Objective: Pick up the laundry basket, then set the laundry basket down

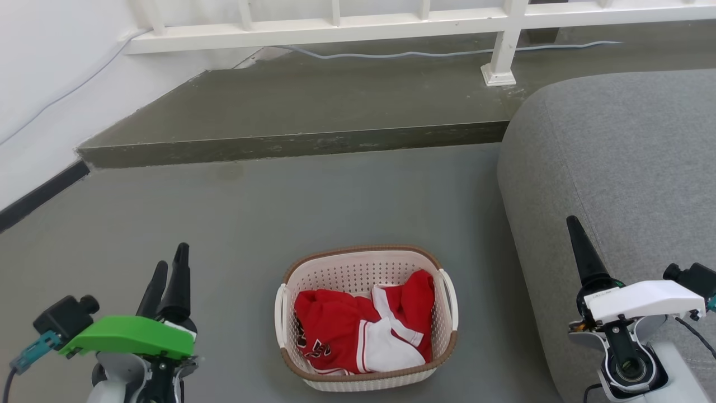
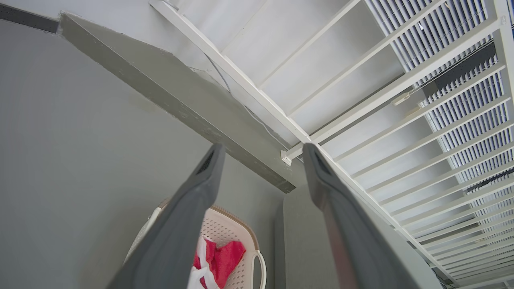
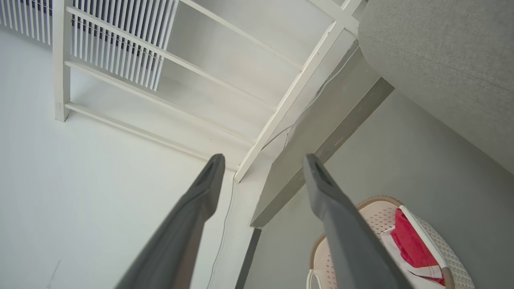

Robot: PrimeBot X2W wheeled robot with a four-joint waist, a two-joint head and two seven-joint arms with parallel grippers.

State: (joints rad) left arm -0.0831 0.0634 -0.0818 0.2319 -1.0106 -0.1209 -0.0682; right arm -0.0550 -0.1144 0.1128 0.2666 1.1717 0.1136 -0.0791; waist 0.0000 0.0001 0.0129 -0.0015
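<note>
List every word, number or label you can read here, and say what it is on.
No text can be read.
Red garment in the laundry basket: dark print near its lower left edge, creased and too blurred to read.

My left gripper: two long dark tapered fingers, bright green cover, black camera block, teal connector; my right gripper: matching dark taper, white cover, black cable, pale grey wrist housing.
</note>
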